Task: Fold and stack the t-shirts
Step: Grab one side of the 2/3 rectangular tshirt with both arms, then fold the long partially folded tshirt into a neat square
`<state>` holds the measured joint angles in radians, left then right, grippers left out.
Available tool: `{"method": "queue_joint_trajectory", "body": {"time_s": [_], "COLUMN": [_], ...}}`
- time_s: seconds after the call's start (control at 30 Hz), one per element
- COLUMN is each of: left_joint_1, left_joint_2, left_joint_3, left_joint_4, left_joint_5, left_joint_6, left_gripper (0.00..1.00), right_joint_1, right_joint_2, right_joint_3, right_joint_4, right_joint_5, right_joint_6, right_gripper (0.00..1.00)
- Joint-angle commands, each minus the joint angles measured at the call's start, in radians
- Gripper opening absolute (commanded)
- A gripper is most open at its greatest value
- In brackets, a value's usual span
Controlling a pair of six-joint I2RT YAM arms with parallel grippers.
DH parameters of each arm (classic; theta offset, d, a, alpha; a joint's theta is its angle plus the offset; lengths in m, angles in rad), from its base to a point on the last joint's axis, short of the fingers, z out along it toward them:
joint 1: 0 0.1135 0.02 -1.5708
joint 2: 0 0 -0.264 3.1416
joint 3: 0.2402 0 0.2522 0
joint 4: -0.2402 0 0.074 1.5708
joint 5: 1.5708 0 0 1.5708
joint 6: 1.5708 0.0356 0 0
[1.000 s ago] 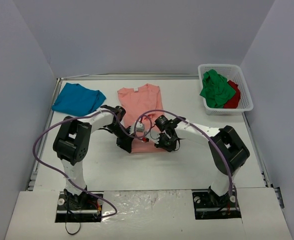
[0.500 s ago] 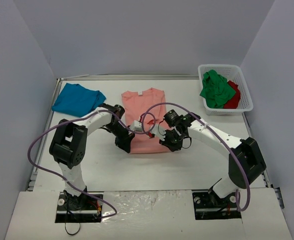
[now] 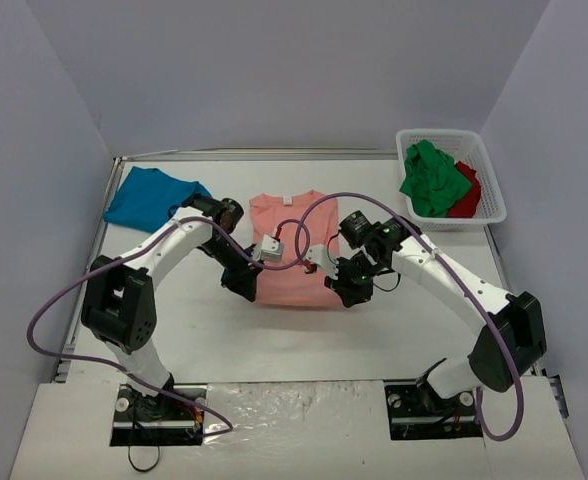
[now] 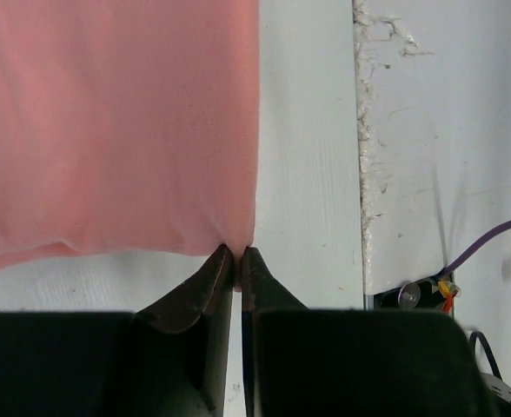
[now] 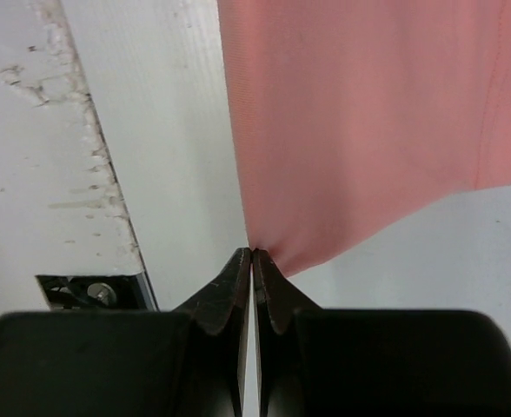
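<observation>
Both grippers are clamped on cloth. The left gripper [image 4: 237,256] has its fingers pinched together on one near corner of the salmon-pink t-shirt [image 3: 296,282], and the right gripper [image 5: 252,257] is pinched the same way on the other near corner. In each wrist view no gap shows between the fingertips beyond the thin fabric.

On the white table [image 3: 304,345] the salmon-pink t-shirt lies in the middle, collar toward the far side, with its near edge stretched between the two grippers. That edge is raised off the surface. The teal-blue t-shirt [image 3: 154,198] lies folded at the far left, well apart. At the far right, the white mesh basket [image 3: 456,222] holds a green t-shirt [image 3: 432,178] heaped over a red t-shirt [image 3: 468,197].

The shirt is probably light, limp and thin, so it should sag and crease wherever it is unsupported. Corner holds like these suit it, since keeping the edge taut between two points should carry the fold over evenly. A slack or uneven pull would likely leave a skewed fold or wrinkles, and such a shallow pinch could slip off the hem.
</observation>
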<state>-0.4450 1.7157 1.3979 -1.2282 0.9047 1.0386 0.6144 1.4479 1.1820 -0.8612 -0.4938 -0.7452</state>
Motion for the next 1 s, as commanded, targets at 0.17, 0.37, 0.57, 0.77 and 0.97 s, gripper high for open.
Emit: {"method": "queue_joint_trajectory", "body": {"time_s": [0.17,0.37,0.57,0.77,0.97], "left_joint_1": [-0.05,-0.032,-0.021,0.011,0.026], "left_joint_2": [-0.143,-0.159,-0.127,-0.061,-0.021], "left_joint_3": [-0.02,-0.005,0.116,0.245,0.345], "left_joint_4": [-0.257,-0.108,-0.073,-0.094,-0.082], "left_joint_5": [0.028,-0.078,-0.141,-0.173,-0.185], "left_joint_6": [0.109,-0.06,-0.124,-0.129,-0.143], "left_gripper": [0.02,0.02,0.02,0.02,0.02], "right_joint_1": [-0.019,-0.041,-0.088,-0.114,-0.133], "right_joint_2": [0.005,0.075,0.189,0.269,0.331], "right_joint_3": [0.103,0.194,0.336,0.482,0.634], "right_joint_4": [-0.281,-0.263,-0.263,-0.291,-0.314], "right_joint_5": [-0.147,-0.083,-0.026,0.006,0.046], "right_joint_6": [-0.068,-0.054,-0.065,-0.077,-0.08], "right_gripper": [0.0,0.0,0.0,0.0,0.0]}}
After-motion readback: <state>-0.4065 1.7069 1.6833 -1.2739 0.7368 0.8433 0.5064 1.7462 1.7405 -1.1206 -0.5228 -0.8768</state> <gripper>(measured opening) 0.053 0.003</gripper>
